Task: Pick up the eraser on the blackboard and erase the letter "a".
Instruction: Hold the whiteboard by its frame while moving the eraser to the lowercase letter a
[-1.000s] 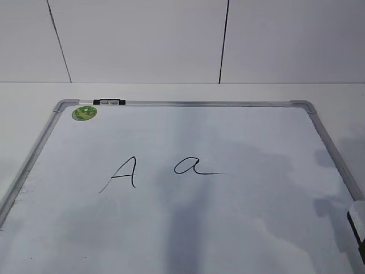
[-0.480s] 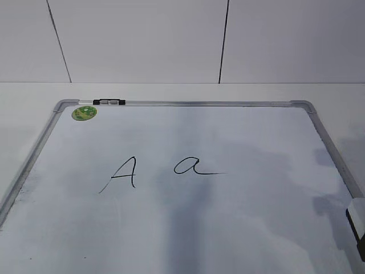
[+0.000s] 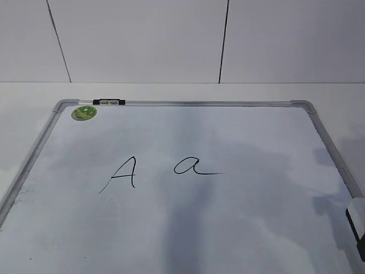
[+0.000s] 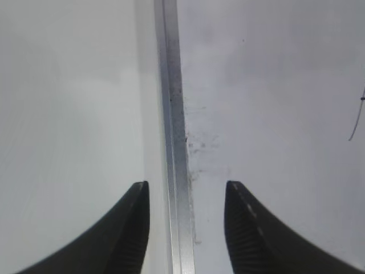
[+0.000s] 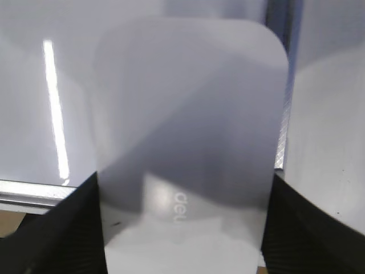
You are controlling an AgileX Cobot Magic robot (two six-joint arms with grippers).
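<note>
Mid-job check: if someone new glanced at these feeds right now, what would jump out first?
The two black marker letters mid-board: the uppercase "A" and, to its right, the letter "a", unerased on the blackboard. Next, the white eraser filling the right wrist view between the right claw fingers, seen at the exterior view's lower right edge.

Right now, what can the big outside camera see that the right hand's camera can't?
Only the exterior view shows the letter "a", the capital A, the green sticker and the black clip on the frame.

Only the right wrist view shows the right gripper, its fingers on either side of the eraser, and the lettering on the eraser.

Both show the eraser and the blackboard with its grey frame.
</note>
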